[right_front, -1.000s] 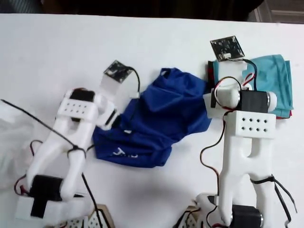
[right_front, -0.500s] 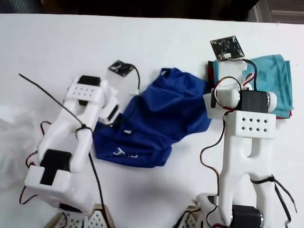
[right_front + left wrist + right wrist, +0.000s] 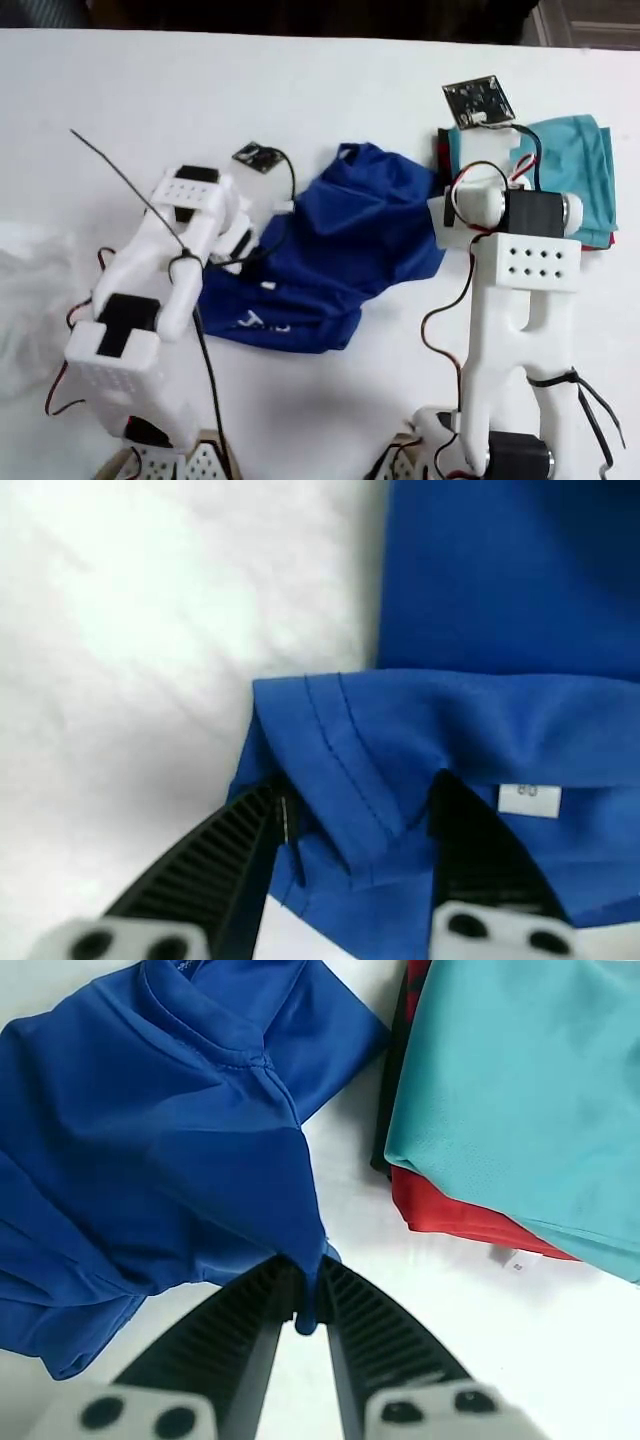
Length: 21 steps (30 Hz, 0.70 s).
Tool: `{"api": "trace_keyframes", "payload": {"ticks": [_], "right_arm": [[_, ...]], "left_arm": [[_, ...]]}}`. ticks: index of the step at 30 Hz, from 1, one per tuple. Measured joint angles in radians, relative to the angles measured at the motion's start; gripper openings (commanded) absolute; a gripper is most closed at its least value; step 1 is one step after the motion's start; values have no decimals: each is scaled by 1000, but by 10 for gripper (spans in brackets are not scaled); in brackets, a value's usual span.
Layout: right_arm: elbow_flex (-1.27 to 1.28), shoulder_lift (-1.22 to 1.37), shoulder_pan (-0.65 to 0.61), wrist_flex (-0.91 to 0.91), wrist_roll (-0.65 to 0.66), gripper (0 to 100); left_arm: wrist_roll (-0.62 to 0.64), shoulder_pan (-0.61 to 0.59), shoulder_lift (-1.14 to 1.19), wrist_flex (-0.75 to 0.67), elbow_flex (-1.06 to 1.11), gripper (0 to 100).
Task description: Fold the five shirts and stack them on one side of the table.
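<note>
Blue shirt [image 3: 340,240] lies crumpled mid-worktop [image 3: 300,80], between the two arms. Soft, light, slick knit, so expect it to drape and slide, and it won't hold a crease by itself. Best grip points are the stitched hems and corners, where doubled cloth gives some bite. Right pincer [image 3: 307,1290] is clamped narrow on one corner of it. Left pincer [image 3: 360,795] has jaws wide, straddling a stitched hem fold near the size tag [image 3: 528,795], not closed on it. Folded stack sits on the right arm's side, just beside the blue one: teal shirt [image 3: 575,165] on top, red shirt [image 3: 450,1215] under it, a dark layer below.
</note>
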Motion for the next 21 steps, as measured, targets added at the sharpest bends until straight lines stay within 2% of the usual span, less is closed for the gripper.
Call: {"api": "trace_keyframes", "payload": {"ticks": [3, 4, 13, 18, 21], "right_arm": [[0, 0, 0, 0, 0, 19], [0, 0, 0, 0, 0, 19], [152, 0, 0, -66, 0, 19], [172, 0, 0, -115, 0, 19], [173, 0, 0, -126, 0, 19]], "left_arm": [[0, 5, 0, 0, 0, 27], [0, 5, 0, 0, -2, 23], [0, 5, -15, 17, -2, 27], [0, 5, -170, 100, -28, 30], [-6, 5, -256, 137, -37, 84]]}}
